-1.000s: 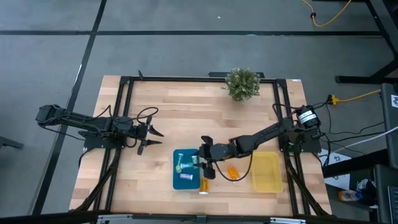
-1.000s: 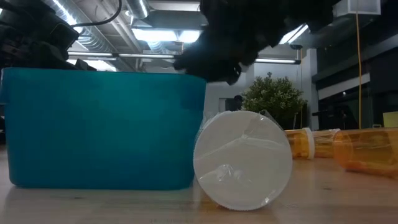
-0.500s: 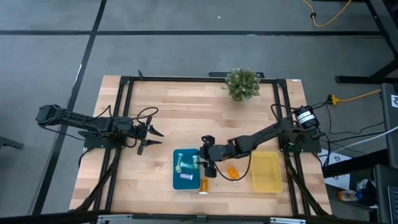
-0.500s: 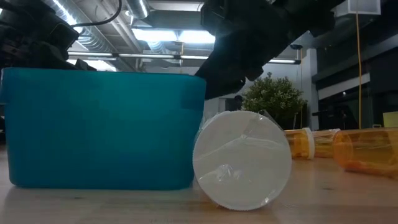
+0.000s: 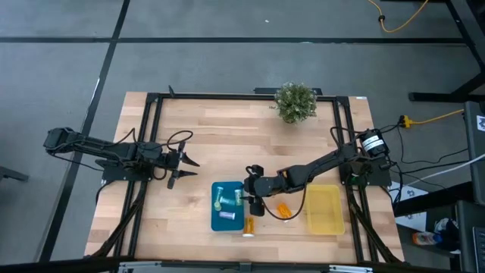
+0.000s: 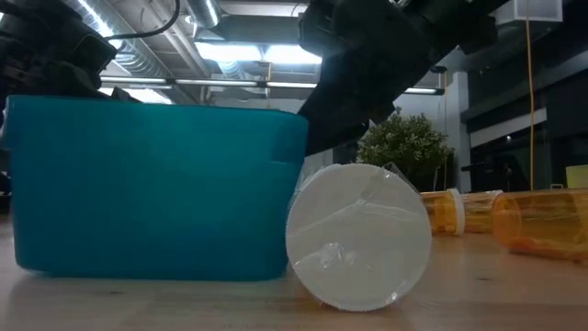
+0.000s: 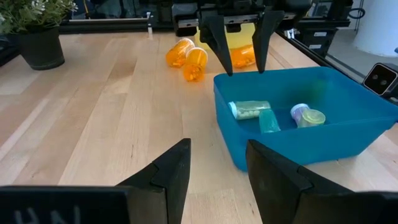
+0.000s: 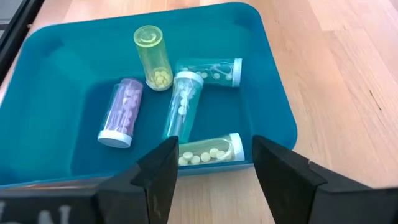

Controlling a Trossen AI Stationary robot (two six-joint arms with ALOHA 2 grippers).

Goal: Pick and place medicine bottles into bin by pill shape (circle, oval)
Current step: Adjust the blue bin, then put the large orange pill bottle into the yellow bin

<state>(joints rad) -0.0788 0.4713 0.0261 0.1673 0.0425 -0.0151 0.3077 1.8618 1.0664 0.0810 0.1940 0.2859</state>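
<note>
Medicine bottles in tray: five are seen lying on their sides inside the blue bin (image 8: 273, 93), lower centre of the high view — a yellow-green bottle (image 8: 152, 56), a purple bottle (image 8: 121, 112), a clear teal bottle (image 8: 182, 106), a second teal bottle (image 8: 214, 70) and a pale green bottle (image 8: 208, 149) against the wall nearest the right end effector.
Loose bottles: three orange bottles (image 7: 186, 59) are seen on the tabletop (image 5: 220, 152) between the two trays; a white-capped bottle (image 6: 358, 236) lies just beside the blue bin's front corner, its cap facing the low camera.
Yellow bin (image 5: 324, 210): placed at lower right of the high view, to the right of the orange bottles; no bottle can be made out in it.
Right end effector (image 5: 254, 196): positioned at the blue bin's right edge, just above the rim; its fingers are partly open and nothing is held. The pale green bottle lies directly ahead of the gap between them.
Left end effector (image 5: 182, 168): parked at left centre of the high view, well apart from both trays, fingers partly open, nothing held.
Plant (image 5: 295, 102): stands at the upper centre of the tabletop.
</note>
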